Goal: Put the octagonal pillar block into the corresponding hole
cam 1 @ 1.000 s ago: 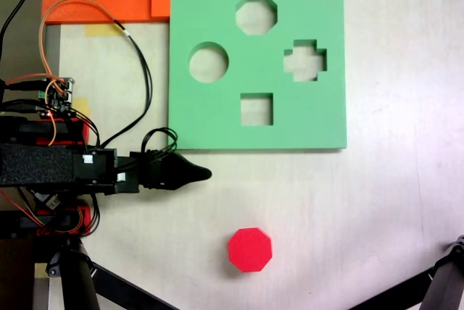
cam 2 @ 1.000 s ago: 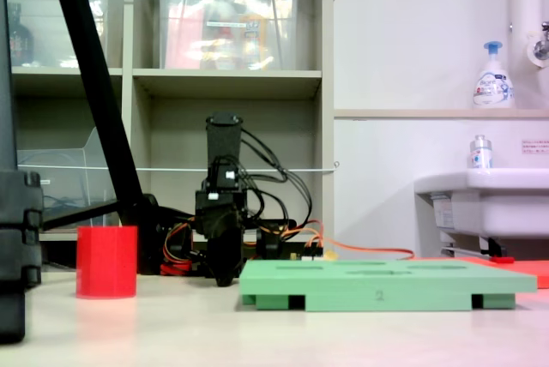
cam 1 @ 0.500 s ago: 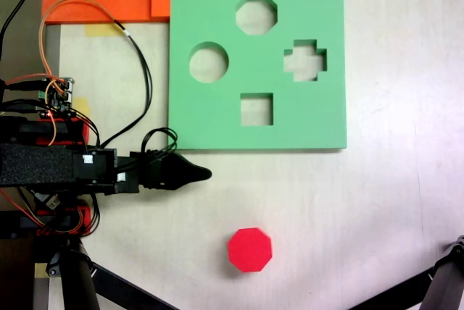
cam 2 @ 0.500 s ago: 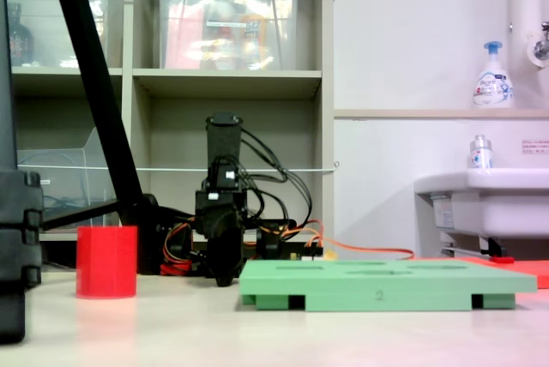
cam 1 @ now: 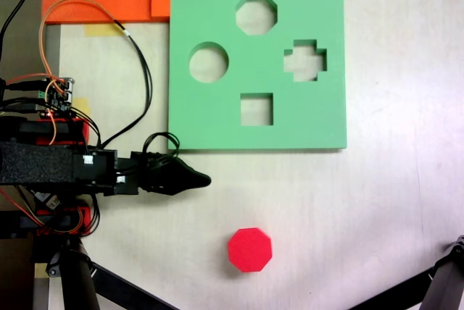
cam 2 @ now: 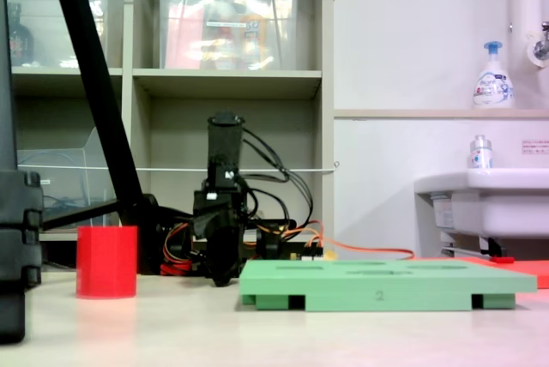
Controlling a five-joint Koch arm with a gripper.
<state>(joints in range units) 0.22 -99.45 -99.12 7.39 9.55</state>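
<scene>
The octagonal pillar block point(cam 1: 250, 250) stands upright on the pale bench point(cam 1: 377, 201), well apart from the green foam board point(cam 1: 217, 122) — its eight-sided hole point(cam 1: 256, 14) sits by the far edge in the first exterior view. The black fingers point(cam 1: 190, 177) hang low between block and board, tips together — clamped on nothing.

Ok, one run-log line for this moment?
gripper: shut, empty | octagonal pillar block: on table, untouched | octagonal hole: empty | phase: pre-grasp
</scene>
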